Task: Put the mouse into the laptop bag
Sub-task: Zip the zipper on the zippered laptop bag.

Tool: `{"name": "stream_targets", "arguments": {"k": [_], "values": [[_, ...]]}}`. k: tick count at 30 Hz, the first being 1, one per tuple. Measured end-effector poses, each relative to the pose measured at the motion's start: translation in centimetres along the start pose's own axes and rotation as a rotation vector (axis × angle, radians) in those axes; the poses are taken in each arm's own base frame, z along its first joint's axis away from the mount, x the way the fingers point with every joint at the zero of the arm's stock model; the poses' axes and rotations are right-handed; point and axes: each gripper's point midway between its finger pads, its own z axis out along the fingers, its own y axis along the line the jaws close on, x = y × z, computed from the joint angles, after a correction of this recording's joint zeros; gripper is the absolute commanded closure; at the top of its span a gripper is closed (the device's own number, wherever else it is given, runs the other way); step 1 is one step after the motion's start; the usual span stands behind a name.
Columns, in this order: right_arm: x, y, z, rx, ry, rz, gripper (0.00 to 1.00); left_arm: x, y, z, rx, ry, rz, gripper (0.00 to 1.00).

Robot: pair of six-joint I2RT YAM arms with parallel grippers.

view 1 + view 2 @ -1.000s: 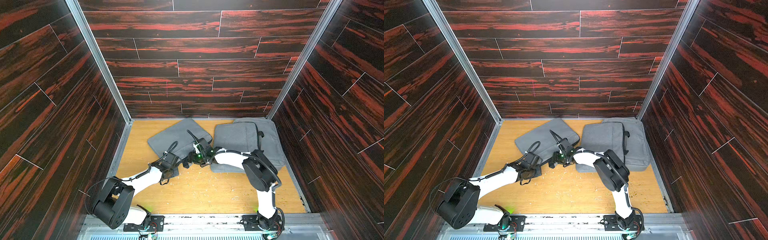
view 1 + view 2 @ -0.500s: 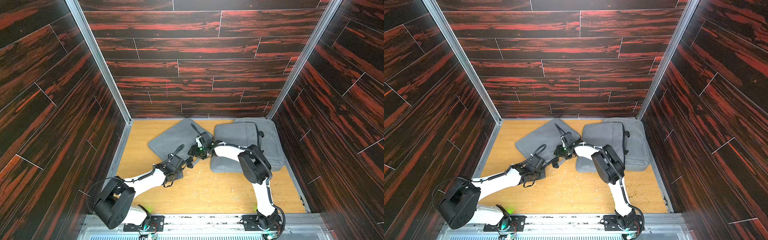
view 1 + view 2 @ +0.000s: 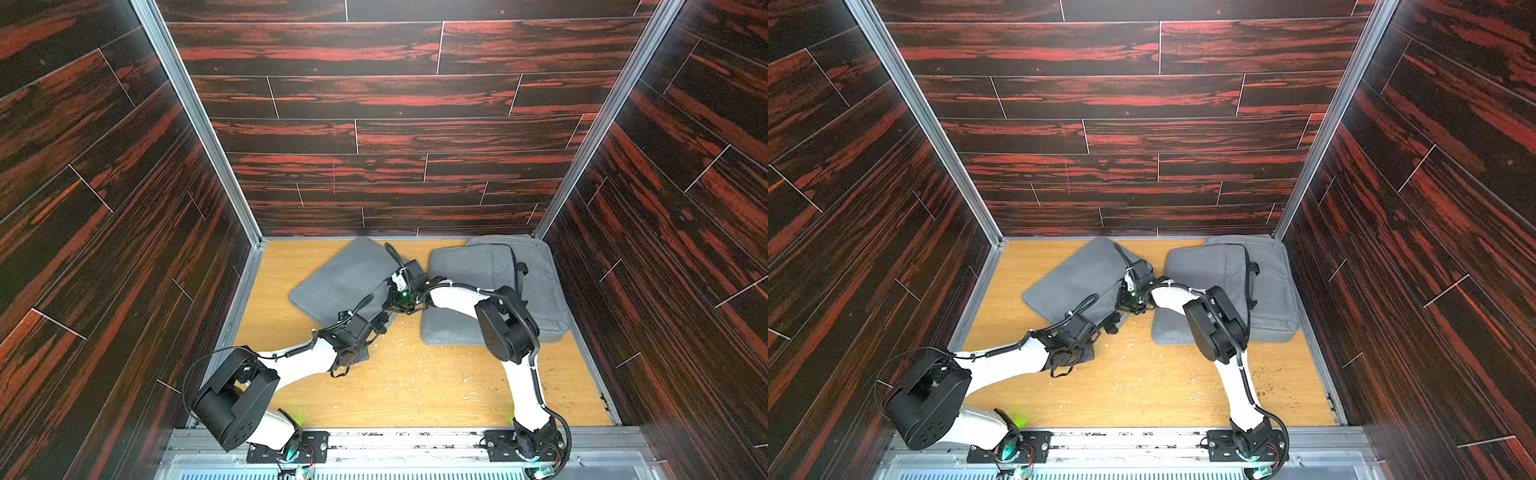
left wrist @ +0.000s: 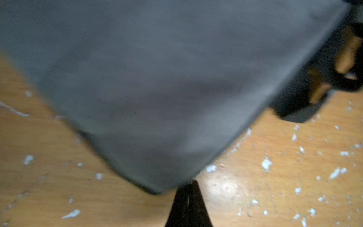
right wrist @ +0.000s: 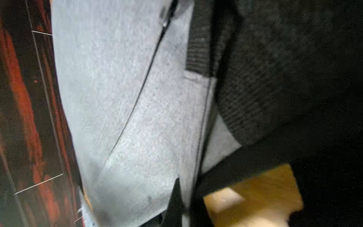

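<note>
Top views: grey laptop bag (image 3: 345, 282) lies tilted on bench (image 3: 415, 395), second grey bag (image 3: 536, 274) beside it; left pincer (image 3: 380, 325) and right pincer (image 3: 397, 308) at its near edge.
Left wrist: left pincer (image 4: 189, 188) clenched, tips touching bag corner.
Right wrist: right pincer (image 5: 185, 196) clenched on bag's edge fabric.
Mouse: not seen.

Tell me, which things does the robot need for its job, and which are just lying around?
For the job:
- grey laptop bag, with both claws at it
- left claw, shut at the bag's corner
- right claw, shut at the bag's edge
- the mouse is not in sight

Just lying about:
- other grey bags, piled beside the right arm
- white crumbs on the wooden floor
</note>
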Motion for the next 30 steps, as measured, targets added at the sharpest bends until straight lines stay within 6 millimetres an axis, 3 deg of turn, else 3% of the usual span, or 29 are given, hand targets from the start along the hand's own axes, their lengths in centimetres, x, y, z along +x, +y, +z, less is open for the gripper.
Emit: {"name": "stream_targets", "arguments": {"k": [7,10,11,12,13,16,19,22,25,27,30], "values": [[-1.2,-1.0,-1.7,-0.030,0.038,-0.003,1.00,-3.3,2.2,0.7,0.036,-0.024,-0.167,1.00],[-2.3,-0.8,-2.3,-0.038,0.044,-0.008,1.00,-4.3,2.2,0.8,0.064,-0.046,-0.186,1.00],[-2.5,-1.0,-2.2,-0.036,0.047,-0.009,0.93,-4.5,2.1,0.8,0.070,-0.047,-0.185,1.00],[-2.6,-1.0,-2.2,-0.034,0.053,-0.009,0.74,-4.5,2.0,0.8,0.078,-0.046,-0.184,1.00],[-2.7,-1.2,-2.1,-0.029,0.057,-0.008,0.61,-4.5,1.9,0.7,0.084,-0.045,-0.184,1.00],[-3.9,-2.8,-2.6,0.013,0.021,0.003,0.49,-4.2,2.9,1.0,0.052,-0.028,-0.198,1.00],[-4.9,-4.4,-3.1,0.049,-0.022,0.018,0.45,-3.8,3.2,1.1,0.034,-0.017,-0.202,1.00],[-3.6,-4.9,-3.3,0.080,-0.040,0.010,0.44,-3.5,2.9,1.0,0.030,-0.017,-0.191,1.00],[-0.4,-3.9,-3.8,0.115,-0.033,-0.015,0.51,-3.3,2.6,0.9,0.032,-0.015,-0.188,1.00],[1.3,-2.8,-3.8,0.113,-0.022,-0.034,0.63,-3.0,2.5,0.8,0.037,-0.015,-0.190,1.00],[2.3,-2.0,-3.1,0.101,-0.007,-0.039,0.88,-2.1,2.6,0.4,0.043,-0.009,-0.188,1.00]]}}
